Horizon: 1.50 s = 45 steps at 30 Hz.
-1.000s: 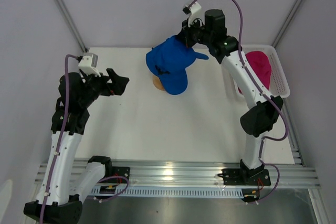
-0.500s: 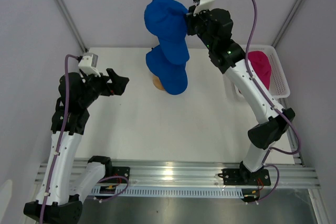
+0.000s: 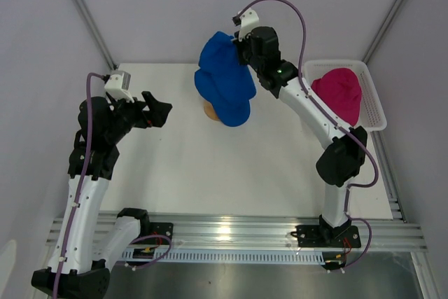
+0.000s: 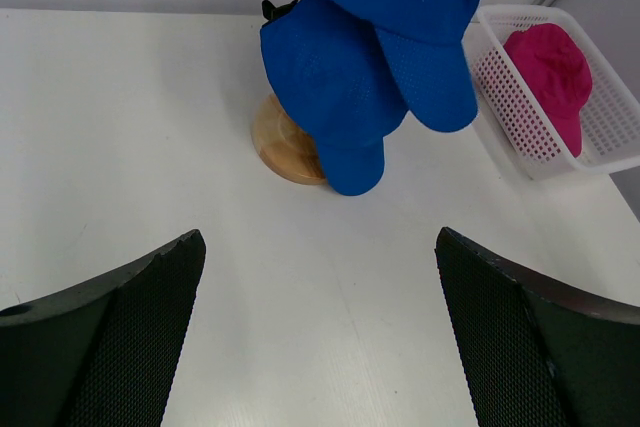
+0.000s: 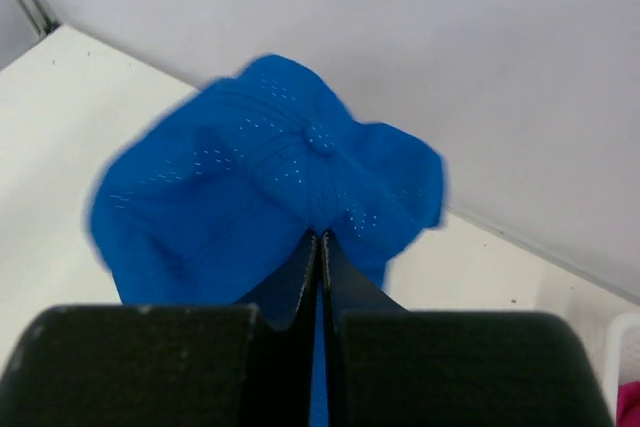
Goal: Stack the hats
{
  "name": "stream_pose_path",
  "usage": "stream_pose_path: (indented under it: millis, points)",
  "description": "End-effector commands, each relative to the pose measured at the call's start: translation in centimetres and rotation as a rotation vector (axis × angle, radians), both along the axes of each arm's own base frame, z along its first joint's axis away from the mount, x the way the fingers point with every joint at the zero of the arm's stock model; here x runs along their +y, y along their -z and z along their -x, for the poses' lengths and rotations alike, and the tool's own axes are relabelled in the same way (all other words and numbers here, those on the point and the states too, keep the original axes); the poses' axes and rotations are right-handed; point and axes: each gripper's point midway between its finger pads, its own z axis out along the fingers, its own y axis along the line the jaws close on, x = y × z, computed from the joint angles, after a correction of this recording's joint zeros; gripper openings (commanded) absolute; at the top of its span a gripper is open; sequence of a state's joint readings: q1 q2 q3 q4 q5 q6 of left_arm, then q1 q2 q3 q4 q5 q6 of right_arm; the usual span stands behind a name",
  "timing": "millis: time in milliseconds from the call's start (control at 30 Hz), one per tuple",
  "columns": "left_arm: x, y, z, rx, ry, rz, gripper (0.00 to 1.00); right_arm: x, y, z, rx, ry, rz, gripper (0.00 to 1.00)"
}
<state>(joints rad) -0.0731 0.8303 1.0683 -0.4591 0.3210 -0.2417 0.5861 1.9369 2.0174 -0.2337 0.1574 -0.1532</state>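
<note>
A royal blue hat [image 3: 229, 103] sits on the tan wooden stand [image 3: 208, 109] at the back middle of the table; both show in the left wrist view, hat [image 4: 325, 97] and stand [image 4: 280, 142]. My right gripper [image 3: 241, 48] is shut on a second blue hat [image 3: 218, 57] and holds it just above the first; the right wrist view shows the jaws [image 5: 320, 235] pinching its fabric [image 5: 240, 177]. It overlaps the first hat in the left wrist view [image 4: 410, 7]. A magenta-pink hat [image 3: 338, 94] lies in the basket. My left gripper [image 3: 161, 111] is open and empty at the left.
The white mesh basket [image 3: 375, 111] stands at the back right edge of the table, also seen in the left wrist view [image 4: 610, 132] with the pink hat [image 4: 550, 62] inside. Grey walls close in the table at the back and sides.
My right gripper lifted the second blue hat high above the stand, then brought it down and left over the blue hat on the stand. The left arm has not moved.
</note>
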Motion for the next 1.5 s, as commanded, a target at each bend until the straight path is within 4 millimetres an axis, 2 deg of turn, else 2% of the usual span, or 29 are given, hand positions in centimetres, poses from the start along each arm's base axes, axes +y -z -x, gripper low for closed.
stream_pose_path:
  millis: [0,133,233,667,700,800,967,1100,1233,1400,1433,1467]
  points:
    - [0.2,-1.9,0.1,-0.060,0.006,-0.017,0.99,-0.1,-4.4,1.7,-0.109,-0.043,-0.048,0.00]
    - [0.2,-1.7,0.1,-0.057,0.008,-0.017,0.99,-0.4,-5.5,2.3,-0.128,-0.068,-0.065,0.00]
    - [0.2,-1.8,0.1,-0.059,0.008,-0.016,0.99,0.2,-5.5,3.1,-0.124,-0.137,-0.070,0.00]
    - [0.1,-2.0,0.2,-0.065,0.016,-0.011,0.99,2.1,1.0,4.9,-0.017,-0.301,-0.023,0.00]
    - [0.1,-1.9,0.2,-0.062,0.016,-0.012,1.00,2.2,2.0,4.7,-0.003,-0.313,-0.013,0.00]
    - [0.1,-1.8,0.2,-0.061,0.012,-0.013,1.00,2.1,3.5,3.9,0.024,-0.300,0.013,0.00]
    - [0.1,-1.7,0.1,-0.058,0.015,-0.014,0.99,0.4,5.2,2.4,0.085,-0.244,0.004,0.00]
    - [0.1,-1.7,0.0,-0.055,0.015,-0.014,1.00,-0.2,6.8,2.3,0.130,-0.244,0.049,0.05]
    - [0.1,-1.6,-0.1,-0.050,0.016,-0.014,0.99,0.5,8.6,3.2,0.190,-0.286,0.060,0.10]
    - [0.0,-1.3,-0.2,-0.038,0.016,-0.013,0.99,1.9,8.5,4.6,0.190,-0.348,0.026,0.17]
    - [0.0,-1.3,-0.2,-0.036,0.018,-0.013,0.99,2.1,8.4,4.8,0.184,-0.358,0.026,0.20]
    - [0.0,-1.2,-0.3,-0.035,0.019,-0.012,0.99,2.6,8.2,5.3,0.180,-0.373,0.028,0.32]
